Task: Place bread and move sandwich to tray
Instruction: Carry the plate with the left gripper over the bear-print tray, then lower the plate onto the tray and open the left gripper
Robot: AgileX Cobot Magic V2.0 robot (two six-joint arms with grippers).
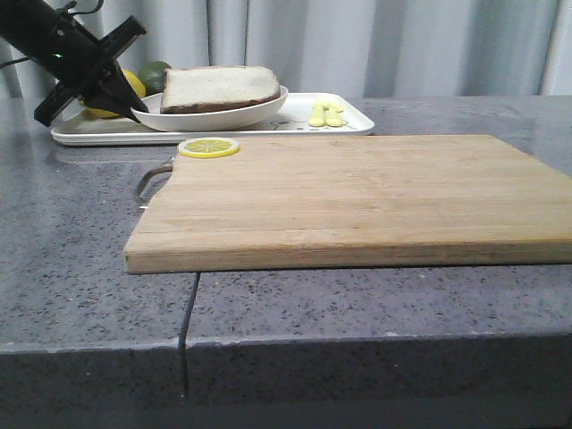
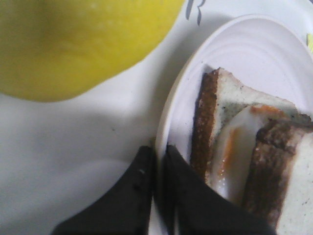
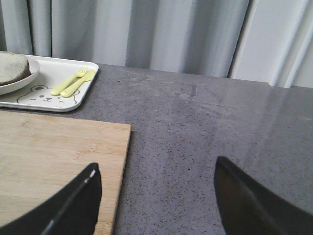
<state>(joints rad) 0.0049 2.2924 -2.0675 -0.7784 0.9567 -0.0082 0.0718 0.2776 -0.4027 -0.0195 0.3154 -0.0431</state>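
Note:
The sandwich point(image 1: 219, 88) lies in its round white plate point(image 1: 223, 119) over the left part of the white tray point(image 1: 353, 125). The thick bread point(image 2: 293, 186) is the top slice, over the fried egg point(image 2: 234, 147) and the thinner lower slice point(image 2: 230, 93). My left gripper point(image 1: 138, 112) is at the plate's left rim. In the left wrist view it point(image 2: 157, 149) is shut on the rim point(image 2: 171, 122), one finger inside and one outside. My right gripper point(image 3: 156, 169) is open and empty, above the grey table beside the cutting board's right edge. It is out of the front view.
A wooden cutting board point(image 1: 357, 197) with a metal handle fills the middle of the table, with a lemon slice point(image 1: 208, 147) at its far left corner. A whole lemon point(image 2: 73, 44) and a lime point(image 1: 156, 73) sit at the tray's left end, and yellow cutlery point(image 3: 73, 83) at its right. Curtains hang behind.

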